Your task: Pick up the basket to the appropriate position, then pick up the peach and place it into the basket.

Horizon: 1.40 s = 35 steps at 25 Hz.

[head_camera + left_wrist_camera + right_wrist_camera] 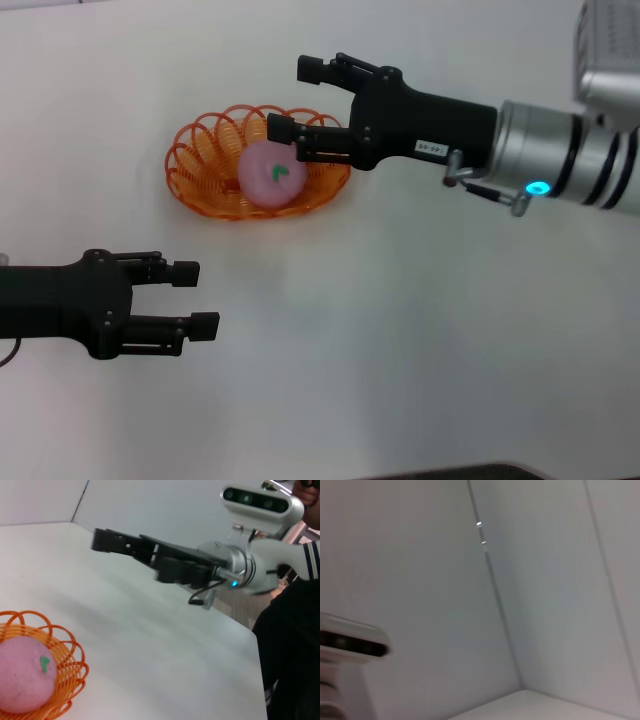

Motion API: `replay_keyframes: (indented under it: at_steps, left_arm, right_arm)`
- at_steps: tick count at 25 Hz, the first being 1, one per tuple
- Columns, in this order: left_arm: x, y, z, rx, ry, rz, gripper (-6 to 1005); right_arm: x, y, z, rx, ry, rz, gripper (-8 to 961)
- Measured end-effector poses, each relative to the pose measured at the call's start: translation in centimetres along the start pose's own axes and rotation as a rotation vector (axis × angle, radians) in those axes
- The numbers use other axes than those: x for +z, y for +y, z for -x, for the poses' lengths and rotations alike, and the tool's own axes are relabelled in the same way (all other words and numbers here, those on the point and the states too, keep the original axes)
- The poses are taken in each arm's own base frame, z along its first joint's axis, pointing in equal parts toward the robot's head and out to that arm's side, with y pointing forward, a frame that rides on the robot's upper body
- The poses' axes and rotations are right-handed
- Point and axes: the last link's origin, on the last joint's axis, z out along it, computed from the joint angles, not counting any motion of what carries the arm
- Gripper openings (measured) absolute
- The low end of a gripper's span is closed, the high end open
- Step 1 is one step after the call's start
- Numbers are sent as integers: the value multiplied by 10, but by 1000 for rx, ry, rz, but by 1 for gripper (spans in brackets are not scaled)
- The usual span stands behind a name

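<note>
The orange wire basket (205, 160) rests on the white table at the upper middle of the head view, and the pink peach (270, 176) with its green leaf mark lies inside it. My right gripper (297, 98) hangs open just above and to the right of the basket, its fingers apart and holding nothing. My left gripper (195, 298) is open low on the left, well short of the basket. In the left wrist view the peach (22, 680) sits in the basket (67, 652), with the right gripper (107, 541) beyond it.
The white table (400, 330) stretches around the basket. Its near edge (500, 470) shows at the bottom of the head view. The right wrist view shows pale walls, a corner of the table (545, 707) and a white camera housing at the left edge.
</note>
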Motion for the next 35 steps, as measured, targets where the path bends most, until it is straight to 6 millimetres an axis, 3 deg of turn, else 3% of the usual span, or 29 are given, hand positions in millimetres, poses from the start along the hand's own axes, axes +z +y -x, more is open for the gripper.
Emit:
replay_keyframes:
  at_steps: [7,12,15,20,25,35]
  left_arm:
    - [-2,-1,-2,6,-5,0,787]
    - [-3,-1,-3,8,-6,-2,787]
    - [-6,-3,-2,9,6,-19,787]
    - [-20,-5,1,50,103,-85,787]
    - [-32,-6,8,79,229,-136,787]
    - [-34,-18,48,115,384,-283,786]
  right_arm:
    - [-24,-2,29,-25,219,92,945]
    - [-52,-7,45,-2,425,101,945]
    - [-74,-8,58,-5,406,87,945]
    - [-118,7,71,-53,184,93,945]
    - [-142,15,57,-69,90,36,945]
    - [-144,25,-1,8,125,-10,945]
